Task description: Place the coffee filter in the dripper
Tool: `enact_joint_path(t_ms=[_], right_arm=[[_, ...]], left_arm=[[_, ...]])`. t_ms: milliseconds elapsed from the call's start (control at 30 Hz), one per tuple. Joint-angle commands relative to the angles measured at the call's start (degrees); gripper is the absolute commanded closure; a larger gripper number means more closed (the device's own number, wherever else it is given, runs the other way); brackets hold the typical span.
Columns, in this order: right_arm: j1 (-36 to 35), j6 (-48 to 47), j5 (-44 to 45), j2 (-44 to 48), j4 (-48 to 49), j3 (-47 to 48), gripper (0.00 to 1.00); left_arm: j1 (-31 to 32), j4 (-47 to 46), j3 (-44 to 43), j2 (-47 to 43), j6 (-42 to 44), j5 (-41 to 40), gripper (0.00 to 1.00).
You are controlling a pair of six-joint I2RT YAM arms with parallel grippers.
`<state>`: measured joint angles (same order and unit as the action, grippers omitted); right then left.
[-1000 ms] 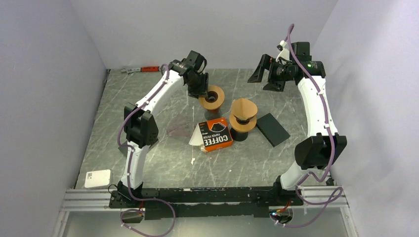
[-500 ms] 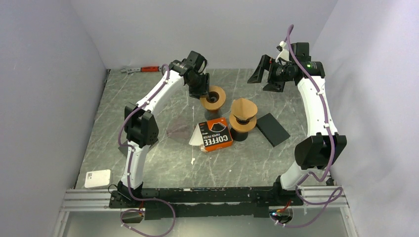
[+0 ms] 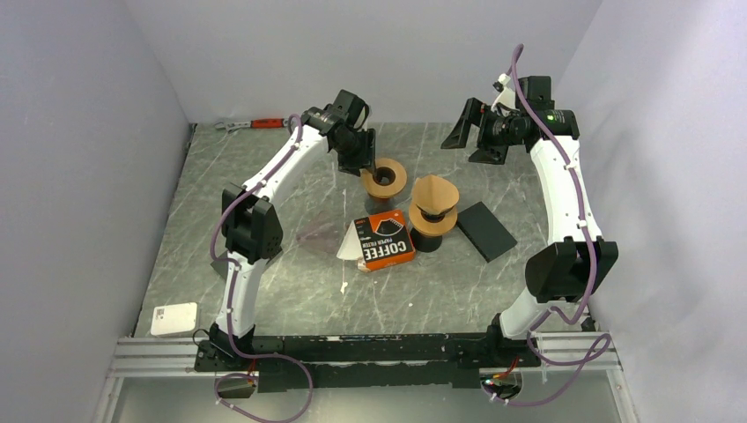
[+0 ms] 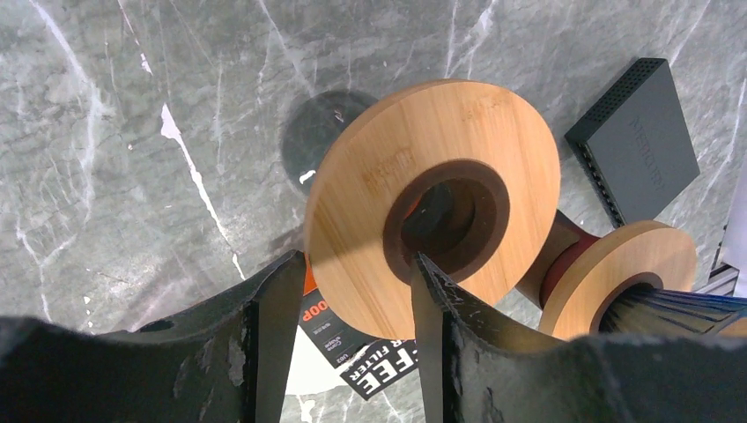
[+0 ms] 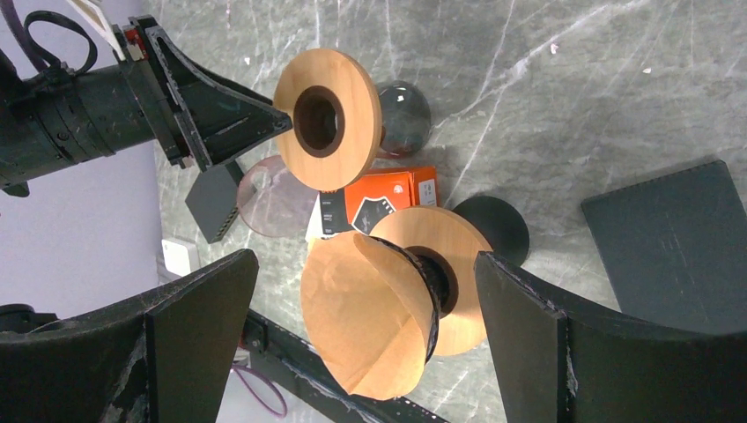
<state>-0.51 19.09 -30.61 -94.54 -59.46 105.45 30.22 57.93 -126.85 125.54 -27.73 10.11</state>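
Filter [image 3: 433, 192] sits as a brown paper cone in the dripper [image 3: 432, 225] just behind and to the right of the orange box [image 3: 385, 240]. Its mouth flares above the wooden ring and leans a little to one side. On that showing the main step looks done, though the cone may want seating straighter. A second dripper [image 3: 385, 176], directly behind the box, has no paper in it. The left gripper [image 4: 355, 257] straddles its wooden rim, one finger outside and one in the centre hole, at a middling gap. Whether the jaws pinch the ring or only bracket it I cannot tell. The right gripper [image 3: 473, 144] hangs spread wide and empty, well behind and to the right of the box. Probably all that is left is to clear the left arm away from the bare dripper.
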Motion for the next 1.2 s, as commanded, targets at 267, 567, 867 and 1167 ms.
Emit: enact_joint_path(t_ms=[267,567,867,1167], right_arm=[[0.2,0.2,-0.7,2.3,2.2,-0.2,0.01],[0.2,0.3,-0.7,2.4,2.2,-0.2,0.01],[0.2,0.2,-0.7,2.2,2.2,0.3,0.01],[0.2,-0.1,-0.8,1.7,1.9,0.5,0.01]], left_arm=[[0.3,-2.1,-0.6,-0.9,0.3,-0.4,0.47],[0.2,-0.5,-0.5,-2.8,2.6,-5.6,0.46],[0.1,-14.2,14.4,-17.8,6.0,-12.2,0.38],[-0.1,-8.4,23.9,-26.3,6.1,-19.8,0.33]])
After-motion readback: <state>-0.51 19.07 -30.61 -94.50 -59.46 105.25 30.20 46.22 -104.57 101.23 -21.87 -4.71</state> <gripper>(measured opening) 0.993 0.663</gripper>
